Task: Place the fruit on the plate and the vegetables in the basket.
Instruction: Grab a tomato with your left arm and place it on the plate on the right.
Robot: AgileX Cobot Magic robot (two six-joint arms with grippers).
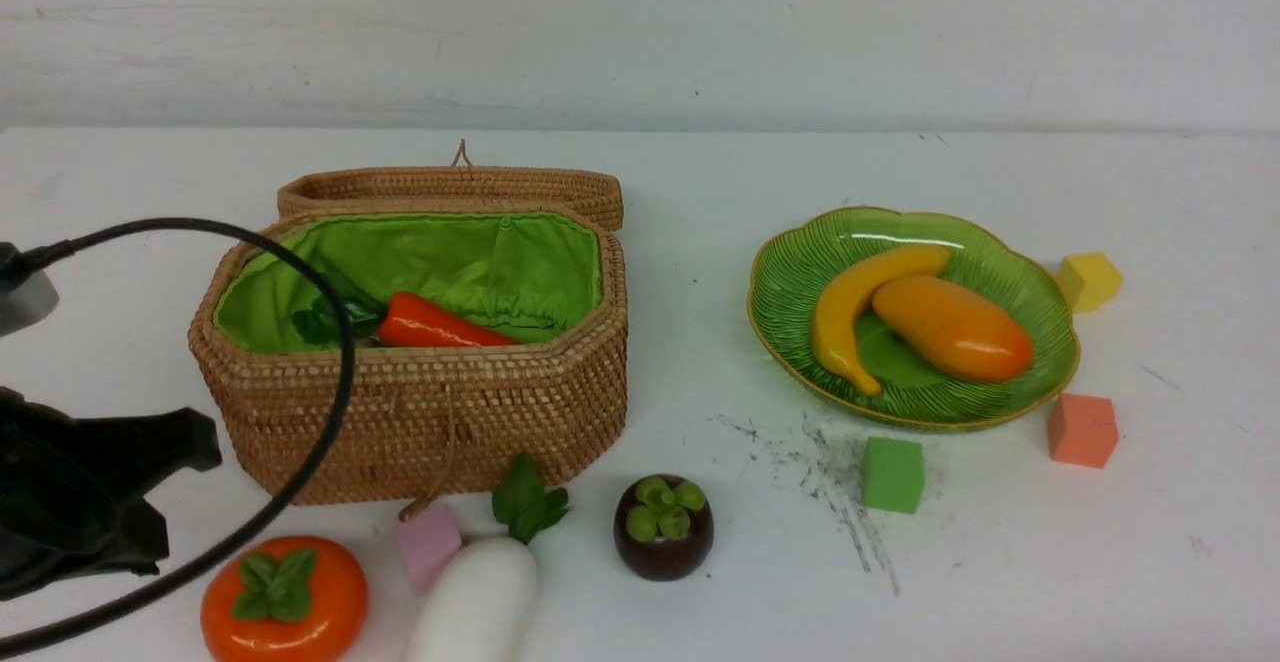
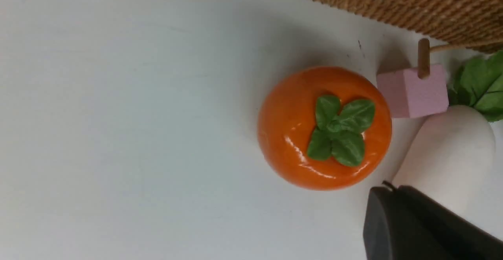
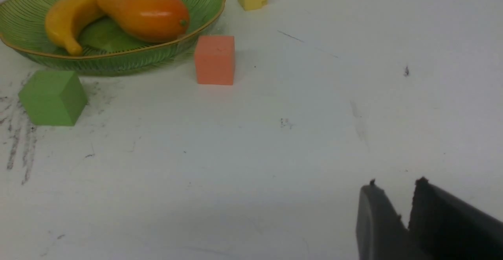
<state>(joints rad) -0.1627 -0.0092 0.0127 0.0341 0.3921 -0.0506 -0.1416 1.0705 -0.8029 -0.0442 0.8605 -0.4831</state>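
Note:
The wicker basket (image 1: 420, 402) stands open at the left, with the carrot (image 1: 435, 324) lying on its green lining. To the right, the green plate (image 1: 800, 262) holds a banana (image 1: 850, 307) and a mango (image 1: 955, 327). In front of the basket lie a persimmon (image 1: 285, 597), a white radish (image 1: 475, 602) and a mangosteen (image 1: 663, 539). My left gripper (image 2: 387, 189) is shut and empty, hovering beside the persimmon (image 2: 324, 128). My right gripper (image 3: 395, 185) has its fingers slightly apart, empty, over bare table away from the plate (image 3: 118, 61).
A pink cube (image 1: 428, 542) lies between persimmon and radish. Green (image 1: 892, 474), orange (image 1: 1082, 429) and yellow (image 1: 1090, 280) cubes ring the plate. The basket lid (image 1: 450, 187) lies back behind it. My left arm's cable (image 1: 340, 342) crosses the basket's left end.

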